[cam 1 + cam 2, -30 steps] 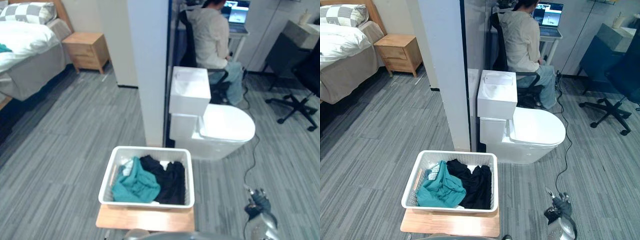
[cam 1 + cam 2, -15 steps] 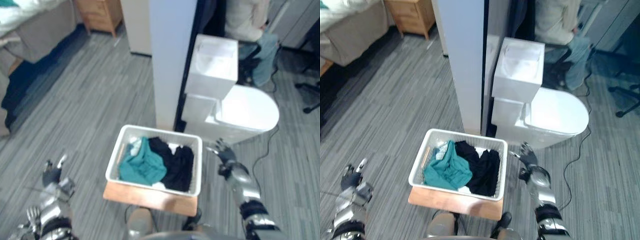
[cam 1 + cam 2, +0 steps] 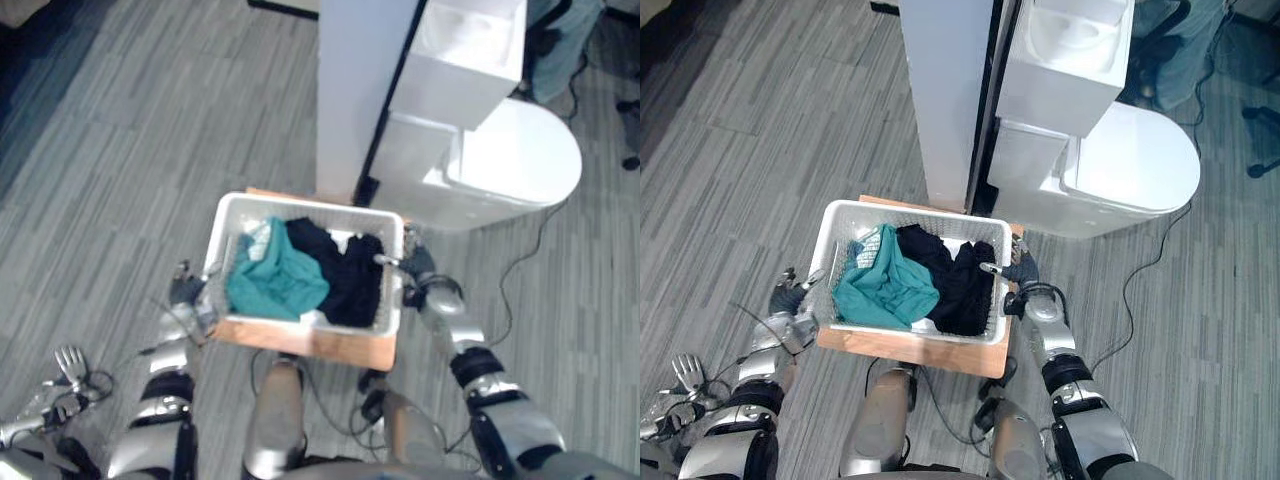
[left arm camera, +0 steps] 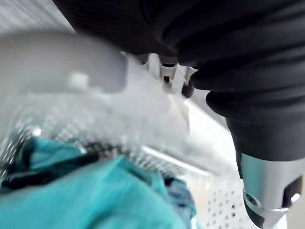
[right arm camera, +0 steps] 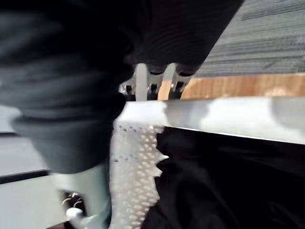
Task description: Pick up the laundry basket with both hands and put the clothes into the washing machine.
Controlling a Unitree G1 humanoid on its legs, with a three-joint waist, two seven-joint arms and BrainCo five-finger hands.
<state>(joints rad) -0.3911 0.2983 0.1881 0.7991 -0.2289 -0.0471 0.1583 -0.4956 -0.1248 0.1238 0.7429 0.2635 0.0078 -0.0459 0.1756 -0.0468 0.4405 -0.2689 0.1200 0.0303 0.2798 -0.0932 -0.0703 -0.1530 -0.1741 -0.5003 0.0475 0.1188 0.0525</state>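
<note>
on the wood stand (image 3: 930, 351), the basket (image 3: 920, 213) sits with teal and black clothes (image 3: 885, 290) inside. right hand (image 3: 1023, 273) straddles its right rim, thumb inside, fingers outside, not pinching it. left hand (image 3: 790, 299) is at the left rim, can't tell if it's gripping.
</note>
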